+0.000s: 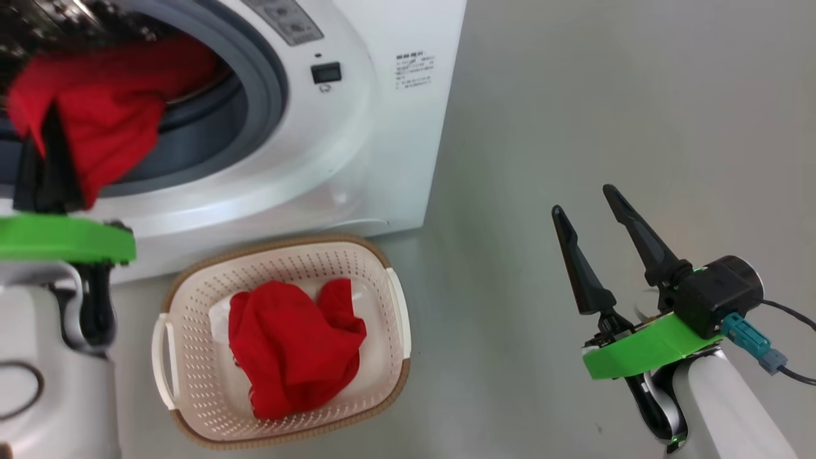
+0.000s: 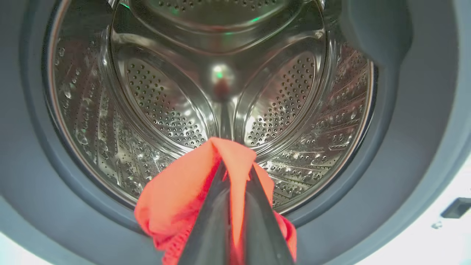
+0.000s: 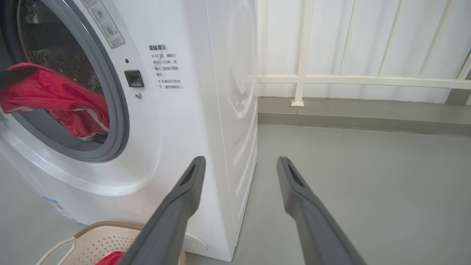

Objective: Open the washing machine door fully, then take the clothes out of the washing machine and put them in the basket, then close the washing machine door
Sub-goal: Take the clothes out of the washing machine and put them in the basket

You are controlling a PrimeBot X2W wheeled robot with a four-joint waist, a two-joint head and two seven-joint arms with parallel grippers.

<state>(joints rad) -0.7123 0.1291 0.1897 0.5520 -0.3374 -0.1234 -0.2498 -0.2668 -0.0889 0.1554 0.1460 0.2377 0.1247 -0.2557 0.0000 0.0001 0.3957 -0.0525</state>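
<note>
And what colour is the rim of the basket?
Brown, woven; the basket rim shows best in head view.

At ten o'clock my left gripper (image 1: 50,137) has its dark fingers pressed together on a red garment (image 1: 108,108) that hangs out of the washing machine (image 1: 357,146) over the grey rubber ring (image 1: 261,95). At six o'clock the basket (image 1: 191,319) sits just before the machine, with another red garment (image 1: 293,344) inside. At four o'clock my right gripper (image 1: 581,199) stands with fingers spread over the grey floor (image 1: 605,95).
</note>
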